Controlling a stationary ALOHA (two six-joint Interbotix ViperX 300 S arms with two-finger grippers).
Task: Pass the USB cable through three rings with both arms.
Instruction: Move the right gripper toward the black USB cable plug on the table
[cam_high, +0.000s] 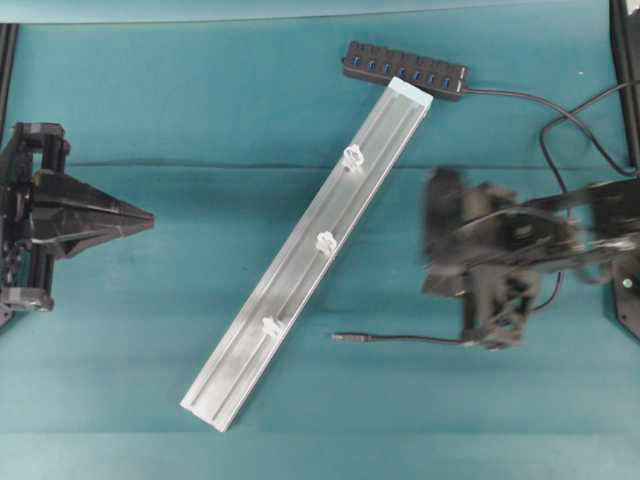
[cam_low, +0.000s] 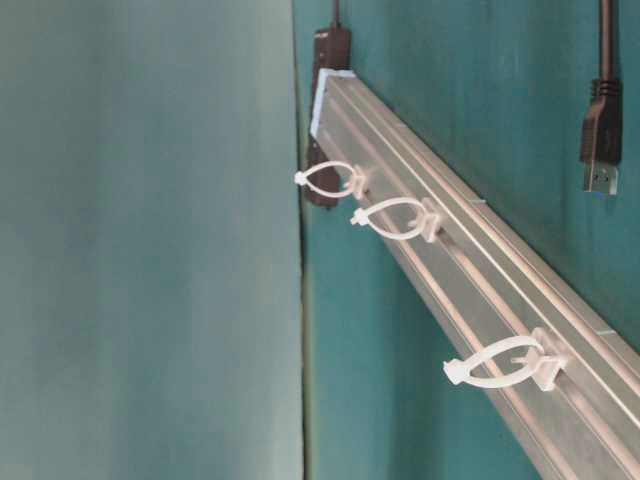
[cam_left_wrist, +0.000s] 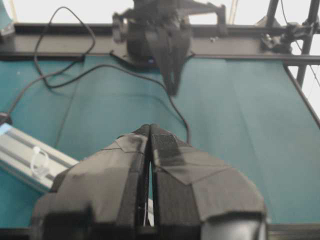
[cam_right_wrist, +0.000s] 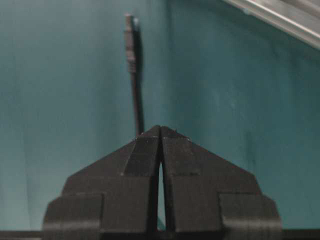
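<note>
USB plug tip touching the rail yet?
Apart. The overhead view shows bare teal cloth between the USB cable's plug tip and the aluminium rail; no ring is threaded.

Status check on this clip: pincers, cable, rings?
Left pincer shut, empty, parked clear of rail. Right pincer nearly shut, empty; USB cable on table. Plug short of rings; none threaded. Path unobstructed.

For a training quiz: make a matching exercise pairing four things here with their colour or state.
Things:
1. Hub
2. Rail
3. Rings
4. Left gripper

Descriptions:
A. translucent white, nothing threaded
B. black, at the rail's far end
C. jaws shut, holding nothing
D. silver, lying diagonally

Pairs: 1-B, 2-D, 3-A, 4-C
</note>
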